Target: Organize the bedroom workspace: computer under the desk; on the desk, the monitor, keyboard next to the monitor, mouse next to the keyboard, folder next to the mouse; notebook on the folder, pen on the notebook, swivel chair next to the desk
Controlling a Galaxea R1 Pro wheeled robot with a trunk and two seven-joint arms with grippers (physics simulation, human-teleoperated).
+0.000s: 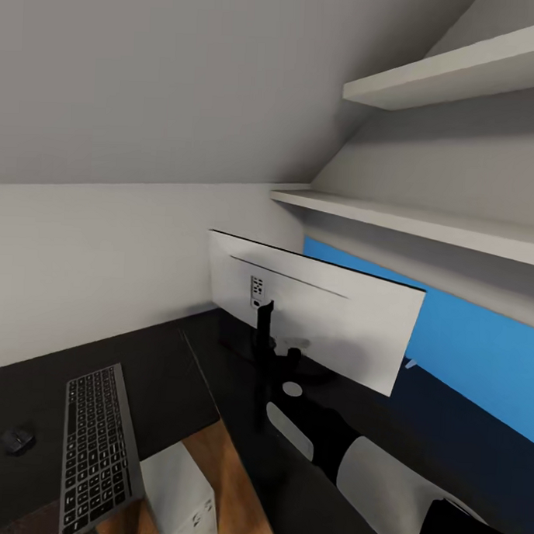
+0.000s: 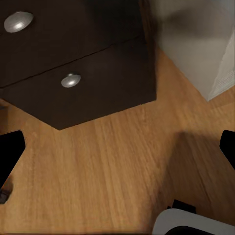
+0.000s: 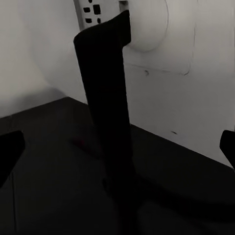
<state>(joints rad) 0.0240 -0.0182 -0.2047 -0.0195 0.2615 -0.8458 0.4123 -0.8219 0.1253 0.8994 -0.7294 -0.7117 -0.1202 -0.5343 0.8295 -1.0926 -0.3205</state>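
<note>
Facing monitor (image 1: 327,316) back, screen hidden

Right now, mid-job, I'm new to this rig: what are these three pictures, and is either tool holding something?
The big picture is from the robot's head. It shows the black desk, the monitor seen from its pale back, the keyboard, the mouse beside it, and the pale computer below the desk edge. The other two come from cameras on each arm. The left tool is open over the wood floor by the drawer pedestal. The right tool is open, facing the monitor's stand. Neither holds anything.
</note>
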